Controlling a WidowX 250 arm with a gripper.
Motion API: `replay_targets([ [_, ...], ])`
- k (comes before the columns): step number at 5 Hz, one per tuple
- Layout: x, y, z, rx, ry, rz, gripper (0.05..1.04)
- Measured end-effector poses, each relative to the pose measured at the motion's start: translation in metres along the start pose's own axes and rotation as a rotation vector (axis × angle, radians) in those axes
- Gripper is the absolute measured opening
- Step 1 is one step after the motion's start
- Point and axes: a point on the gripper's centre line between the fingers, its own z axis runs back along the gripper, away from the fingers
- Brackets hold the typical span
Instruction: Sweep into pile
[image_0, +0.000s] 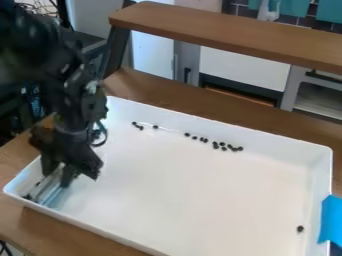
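Gripper (67, 175) hangs at left over white tray (180, 200); its grip I can't tell.
Dark bits (216, 145) dot upper centre, one lower right.

my gripper (69, 176) is black, and so is my arm (70, 90). the tray (194, 200) is white, the small pieces (216, 145) near-black. the table (143, 92) and raised shelf (234, 32) are brown, the tape (330, 220) bright blue, the tiles (246, 11) dark with a grid of pale lines.
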Motion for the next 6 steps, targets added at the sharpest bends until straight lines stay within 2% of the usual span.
replay_targets([
  [1, 0.018, -0.041, 0.033, -0.129, -0.044, 0.037, 0.364],
  [2, 0.045, -0.082, 0.077, -0.238, -0.093, 0.064, 0.364],
  [3, 0.060, -0.128, 0.097, -0.298, -0.096, 0.051, 0.364],
  [4, 0.072, -0.171, 0.111, -0.326, -0.118, 0.026, 0.364],
  [6, 0.087, -0.210, 0.094, -0.305, -0.108, 0.000, 0.364],
])
